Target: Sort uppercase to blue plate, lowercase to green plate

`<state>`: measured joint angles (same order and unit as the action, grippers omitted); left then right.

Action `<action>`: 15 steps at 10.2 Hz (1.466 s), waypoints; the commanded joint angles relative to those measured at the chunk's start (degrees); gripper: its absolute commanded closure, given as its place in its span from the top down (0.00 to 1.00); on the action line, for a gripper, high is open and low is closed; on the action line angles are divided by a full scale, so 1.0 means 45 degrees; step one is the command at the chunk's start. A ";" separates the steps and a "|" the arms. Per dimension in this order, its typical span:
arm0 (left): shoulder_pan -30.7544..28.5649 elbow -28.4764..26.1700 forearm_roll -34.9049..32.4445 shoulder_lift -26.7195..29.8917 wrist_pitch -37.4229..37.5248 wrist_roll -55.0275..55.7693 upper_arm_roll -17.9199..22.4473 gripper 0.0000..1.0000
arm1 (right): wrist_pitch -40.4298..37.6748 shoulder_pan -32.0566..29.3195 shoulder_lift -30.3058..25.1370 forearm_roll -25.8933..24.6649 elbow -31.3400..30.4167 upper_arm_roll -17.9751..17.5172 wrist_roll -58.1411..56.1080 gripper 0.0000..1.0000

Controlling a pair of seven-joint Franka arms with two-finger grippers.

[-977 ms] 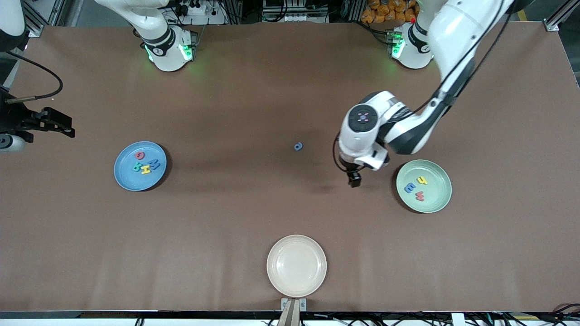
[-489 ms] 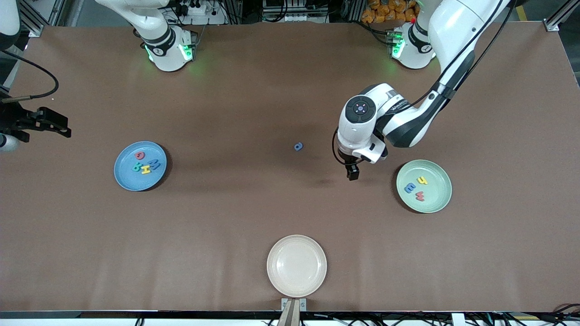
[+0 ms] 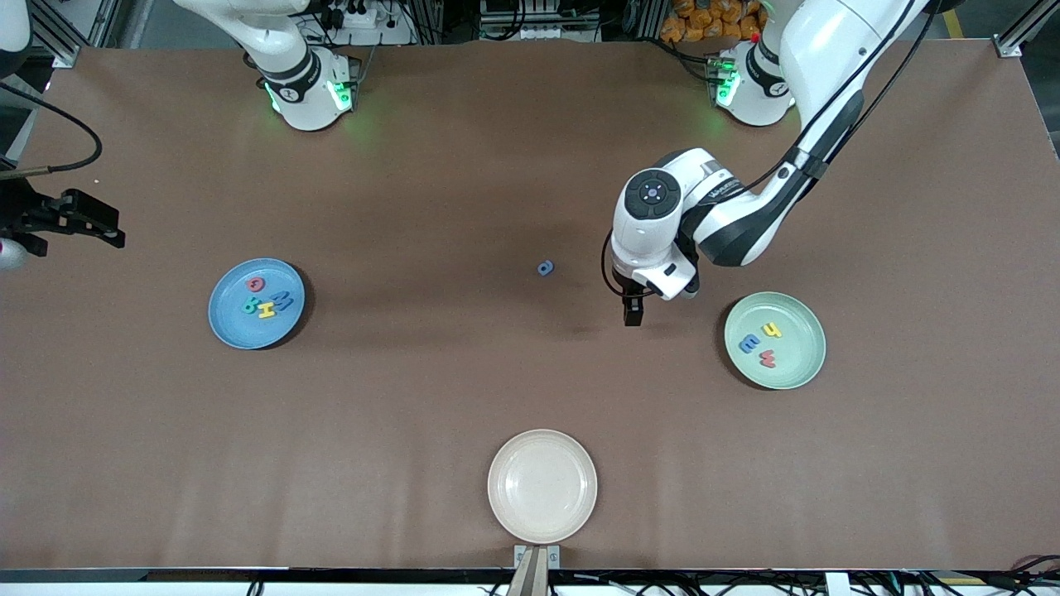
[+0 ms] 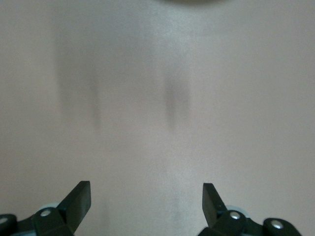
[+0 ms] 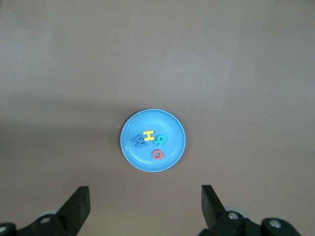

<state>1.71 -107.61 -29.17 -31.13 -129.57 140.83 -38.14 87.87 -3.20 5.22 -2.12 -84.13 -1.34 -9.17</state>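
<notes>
Blue foam letter a (image 3: 544, 267), the last lowercase piece unsorted, lies alone mid-table, between the blue plate (image 3: 228, 327) holding four capitals and the green plate (image 3: 799, 368) holding three small letters; the left gripper (image 3: 633, 314), fingers spread and empty, hangs over bare table between letter and green plate, seemingly bound for the pickup, while the right gripper (image 5: 145, 209), also spread, waits high above the blue plate; a cream plate (image 3: 542, 486) sits nearest the camera

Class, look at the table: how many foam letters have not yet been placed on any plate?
1. A small blue letter lies alone on the bare table, about midway between the blue plate and the green plate. The other seven sit on those plates; none seems hidden.
</notes>
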 commanded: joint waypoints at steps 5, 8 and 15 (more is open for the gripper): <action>0.0555 0.0550 -0.0276 -0.0443 -0.0093 -0.1977 -0.0508 1.00 | -0.1089 -0.0108 0.0031 0.0198 0.0511 -0.0268 -0.0032 1.00; 0.1396 0.1333 -0.0296 -0.1244 -0.0093 -0.4001 -0.0508 1.00 | -0.1089 -0.0011 0.0032 0.0179 0.0511 -0.0249 -0.0070 1.00; 0.2412 0.2291 -0.0392 -0.2573 -0.0093 -0.9205 -0.0391 1.00 | -0.1088 -0.0030 0.0032 0.0178 0.0783 -0.0210 -0.0051 1.00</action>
<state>10.81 -99.74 -29.19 -40.51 -130.28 101.39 -40.21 83.81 -3.01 5.22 -2.07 -82.36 -2.35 -9.29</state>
